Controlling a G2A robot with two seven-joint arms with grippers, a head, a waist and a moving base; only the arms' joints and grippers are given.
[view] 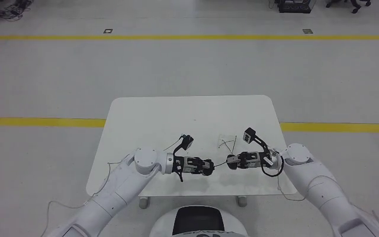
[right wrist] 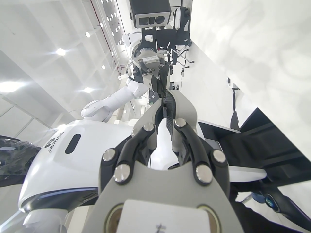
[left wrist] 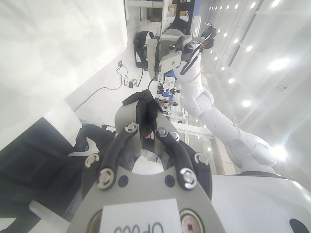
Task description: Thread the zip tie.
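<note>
Left gripper (view: 210, 166) and right gripper (view: 231, 161) sit tip to tip over the 6 o'clock part of the table (view: 189, 112). The left one is at 9 o'clock of the right, with a short gap between them. Both are near the front edge and off the surface.

Tie (view: 220, 163): thin dark strand across that gap, clear of the table. It runs from the left tips toward 3 o'clock, into the right tips.

Left gripper: narrow, black pads (left wrist: 151, 110) pressed together, pinching the tie. In the left wrist view the strand (left wrist: 151, 83) leaves its tips and goes to the right gripper (left wrist: 155, 71) farther off.

Right gripper (right wrist: 167, 98): also narrow, tips meeting, ribbed pads (right wrist: 171, 112) nearly touching, clamped on the tie's other end. Left gripper (right wrist: 160, 86) is just beyond its tips. The exact grip point is too small to see. Can't tell which end is the head.

Dark bits (view: 226, 142): a few thin pieces lying on the table at 12 o'clock of the gap, near both grippers but apart from them. Can't tell what they are.
</note>
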